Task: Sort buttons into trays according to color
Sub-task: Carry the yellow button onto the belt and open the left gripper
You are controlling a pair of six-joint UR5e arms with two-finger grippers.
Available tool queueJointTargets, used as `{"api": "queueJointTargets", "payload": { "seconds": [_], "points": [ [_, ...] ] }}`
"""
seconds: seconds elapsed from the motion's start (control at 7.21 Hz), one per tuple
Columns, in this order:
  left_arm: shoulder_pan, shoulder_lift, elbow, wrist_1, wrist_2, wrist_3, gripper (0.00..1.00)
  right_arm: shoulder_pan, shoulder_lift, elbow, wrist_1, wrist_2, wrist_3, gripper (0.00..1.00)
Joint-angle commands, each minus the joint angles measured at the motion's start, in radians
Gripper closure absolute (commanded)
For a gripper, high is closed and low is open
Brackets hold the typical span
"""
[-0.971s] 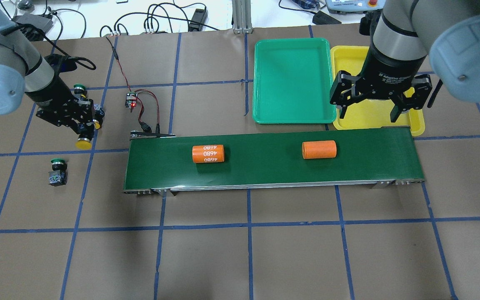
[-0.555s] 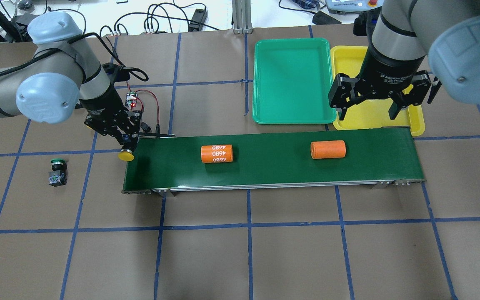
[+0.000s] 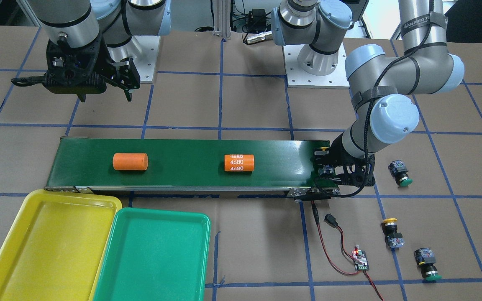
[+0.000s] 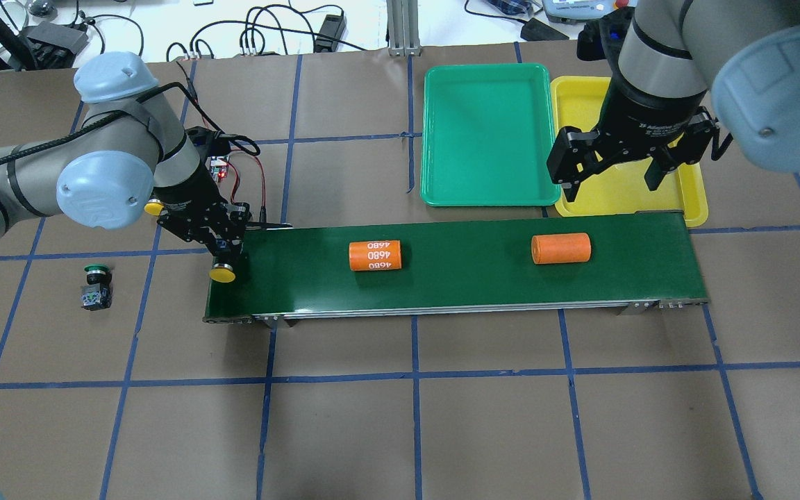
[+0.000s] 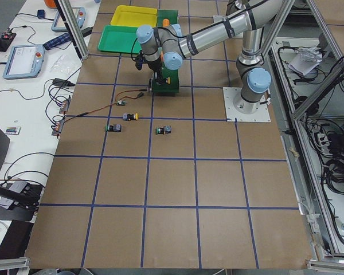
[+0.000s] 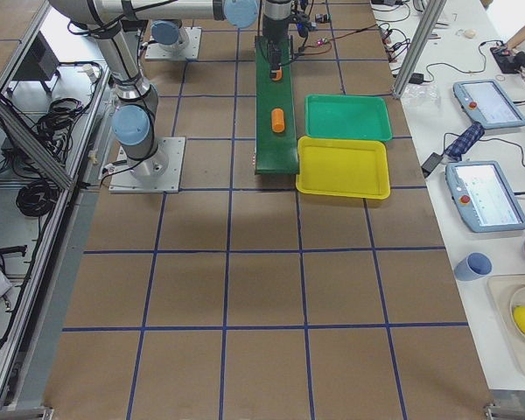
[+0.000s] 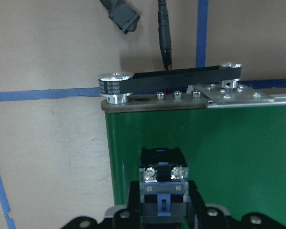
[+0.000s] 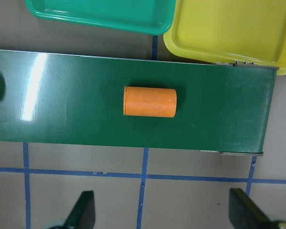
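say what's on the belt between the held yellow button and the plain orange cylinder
Only the orange cylinder marked 4680, on the conveyor belt beyond the yellow button; the overhead view shows it.

Both arms are silver-grey tubes with pale blue round joint caps. A black braided cable point(image 3: 370, 121) is strapped along the left arm point(image 4: 25, 167); the black right tool point(image 4: 610, 179) has white lettering

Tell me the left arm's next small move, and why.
Probably lower and open the left gripper: it is shut on a yellow button above the conveyor belt at one end, and the open right gripper hangs near the other end.
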Motion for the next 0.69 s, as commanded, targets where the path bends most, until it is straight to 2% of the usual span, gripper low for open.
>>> {"api": "queueJointTargets", "payload": {
  "seconds": [0.0,0.14,0.42,0.56],
  "points": [
    [0.000,0.007,-0.014,0.002,0.000,-0.002,0.45,0.000,0.003,0.000,0.002,0.004,-0.002,0.00],
    [-0.001,0.017,-0.026,0.002,0.002,-0.004,0.00,-0.001,0.003,0.000,0.002,0.006,-0.002,0.00],
    [0.000,0.039,0.003,0.003,0.002,-0.008,0.00,0.000,0.003,0.004,0.002,0.007,-0.002,0.00],
    [0.011,0.045,0.056,0.002,0.003,-0.004,0.00,0.000,0.002,0.004,0.002,0.009,-0.002,0.00]
  ]
}}
